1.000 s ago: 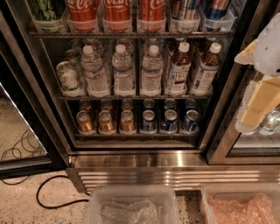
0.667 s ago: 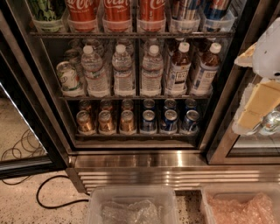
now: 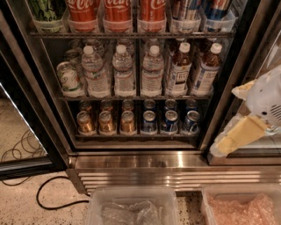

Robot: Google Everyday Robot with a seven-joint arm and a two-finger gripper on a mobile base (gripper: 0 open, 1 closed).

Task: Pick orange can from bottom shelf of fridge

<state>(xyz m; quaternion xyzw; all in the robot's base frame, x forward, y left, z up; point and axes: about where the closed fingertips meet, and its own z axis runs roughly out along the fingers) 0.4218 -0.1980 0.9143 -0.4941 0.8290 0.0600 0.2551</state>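
Several orange cans (image 3: pixel 106 122) stand in two rows on the left half of the bottom shelf (image 3: pixel 131 136) of the fridge (image 3: pixel 145 161). The nearest three are in the front row. Small blue cans (image 3: pixel 169 121) fill the right half of the same shelf. My gripper (image 3: pixel 226 121) is at the right edge of the view, in front of the fridge's right door frame. It is to the right of the cans, about level with the bottom shelf, well apart from them. Its yellowish fingers (image 3: pixel 239 135) are spread, with nothing between them.
Water bottles (image 3: pixel 124 72) and brown drink bottles (image 3: pixel 179 70) fill the rack above, with tall red cola cans (image 3: pixel 117 11) higher up. Two clear plastic bins (image 3: pixel 131 206) sit on the floor in front. A black cable (image 3: pixel 48 197) lies at the left by the open door (image 3: pixel 26 162).
My gripper has shifted a little down and to the left. The cans and shelves have not moved.
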